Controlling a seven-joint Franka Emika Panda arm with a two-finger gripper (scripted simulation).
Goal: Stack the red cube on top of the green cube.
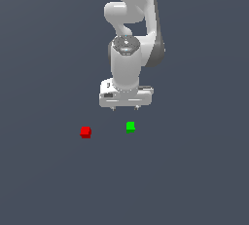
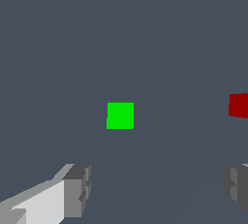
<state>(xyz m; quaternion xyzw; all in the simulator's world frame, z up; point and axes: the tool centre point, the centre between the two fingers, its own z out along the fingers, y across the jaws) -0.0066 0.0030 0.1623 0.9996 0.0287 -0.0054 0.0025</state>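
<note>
Green cube [image 2: 120,115] centred; red cube [image 2: 239,105] at edge, apparently cropped; fingers [image 2: 77,189] apart.

Red cube [image 1: 85,132] flat on floor; green cube [image 1: 130,126] near, apart, unstacked.

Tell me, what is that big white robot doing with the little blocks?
Nothing is being held yet. The robot's fingers are open and empty, hanging above the grey floor. In the exterior view they are closer to the green cube than to the red cube. Both cubes sit apart on the floor, the red one toward that view's left. The red cube is meant to end up on the green one, so stacking has not started.
</note>
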